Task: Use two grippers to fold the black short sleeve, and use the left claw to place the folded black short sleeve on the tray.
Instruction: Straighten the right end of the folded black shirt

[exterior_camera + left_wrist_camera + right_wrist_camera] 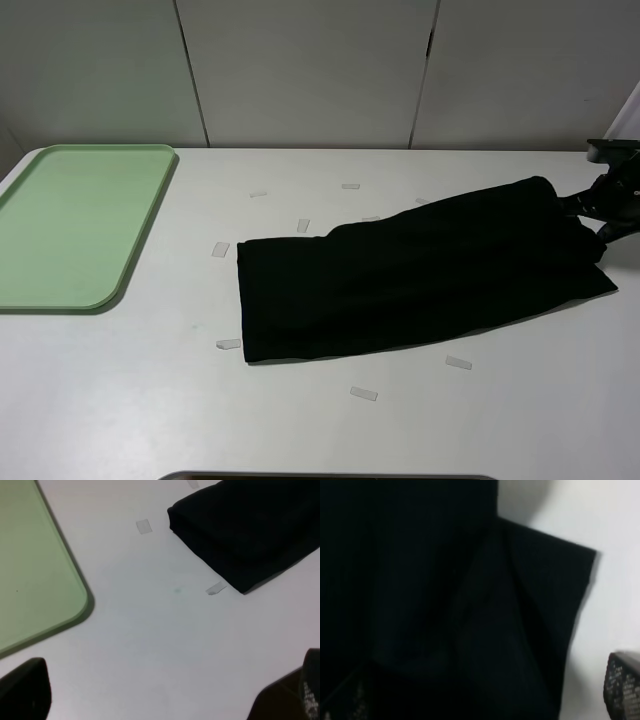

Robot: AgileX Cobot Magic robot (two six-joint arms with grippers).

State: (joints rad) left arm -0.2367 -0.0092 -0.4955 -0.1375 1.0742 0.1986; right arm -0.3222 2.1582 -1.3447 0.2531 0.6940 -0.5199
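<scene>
Black T-shirt (420,280), folded into a long strip, is lying on the white table (300,430) a bit right of centre. It's well apart from the pale-green tray (60,230) over on the left, with little tape scraps (221,249) dotted around it. Your left gripper (160,695) is held high, back from the tray and the shirt, fingers (25,690) spread wide, holding nothing. Your right gripper (482,695) is at the shirt's right end, jaws wide apart too, with cloth underneath. It's not pinching anything, and you can't tell if the tips touch it.
</scene>
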